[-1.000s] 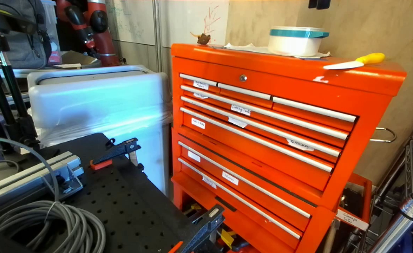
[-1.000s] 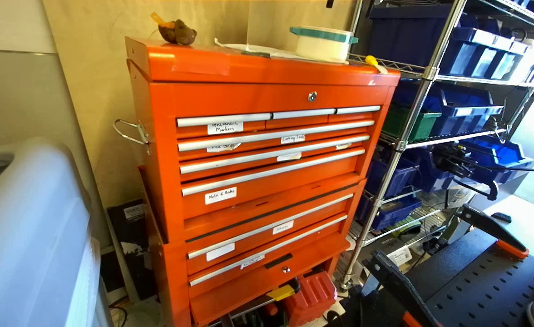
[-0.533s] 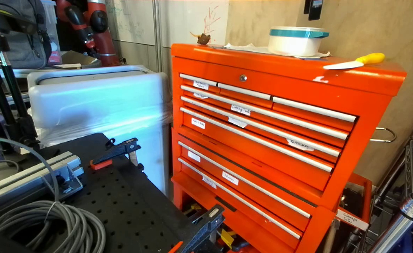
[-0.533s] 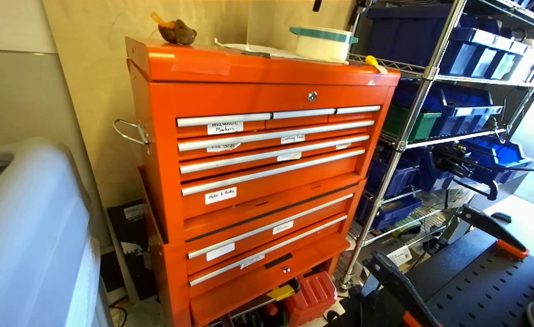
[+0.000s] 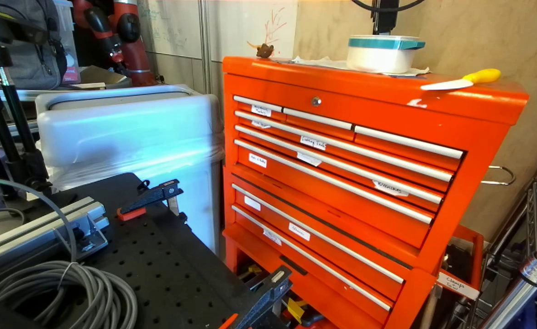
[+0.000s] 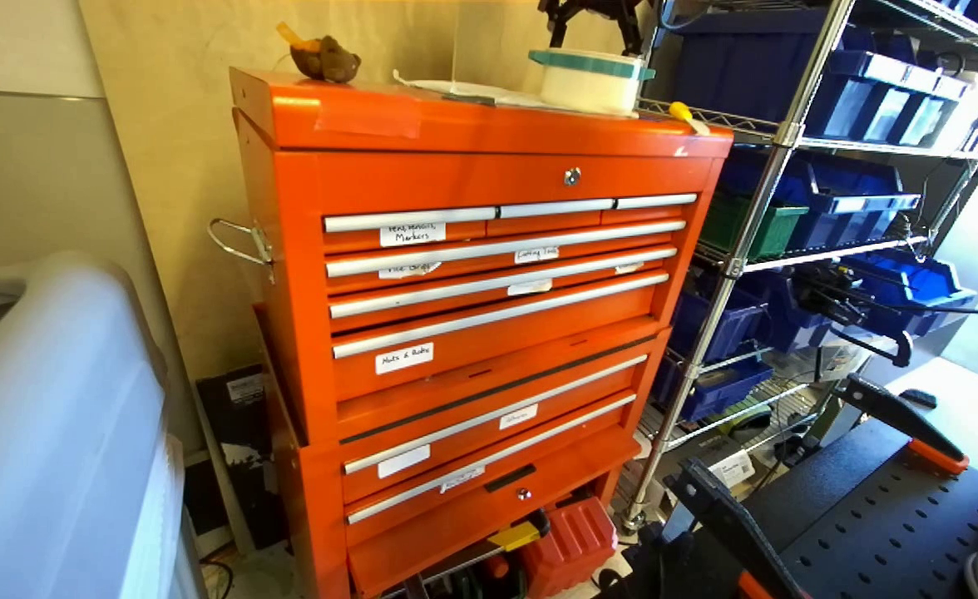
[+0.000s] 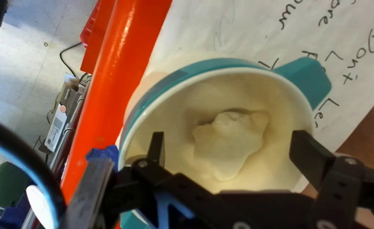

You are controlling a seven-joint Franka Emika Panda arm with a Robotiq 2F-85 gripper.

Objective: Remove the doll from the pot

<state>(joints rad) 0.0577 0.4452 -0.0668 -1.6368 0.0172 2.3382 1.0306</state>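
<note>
Cream doll point(image 7: 229, 143), lumpy, inside whitish teal-banded pot point(image 5: 378, 60)

In an exterior view, the bin point(image 5: 131, 132) shines blue at nine o'clock. In the wrist view, the chest point(image 7: 110, 86) gleams at eleven, soft shadow edges the doll point(image 7: 230, 144), and the cable point(image 7: 15, 148) looks blurry.

In the wrist view, the gripper point(image 7: 228, 144) had its 2 black fingers point(image 7: 311, 156) wide apart across the mouth of the pot point(image 7: 218, 63); how deep they reached could not be told. Between them in view, on the pot's inside bottom, lay the doll point(image 7: 230, 143), a pale, lumpy shape clear of either finger. A teal handle point(image 7: 308, 79) jutted from the rim over a white paper point(image 7: 193, 35) with black handwriting. Beside the paper ran a glossy orange-red edge point(image 7: 106, 98), with pale floor point(image 7: 24, 54) past it.
</note>
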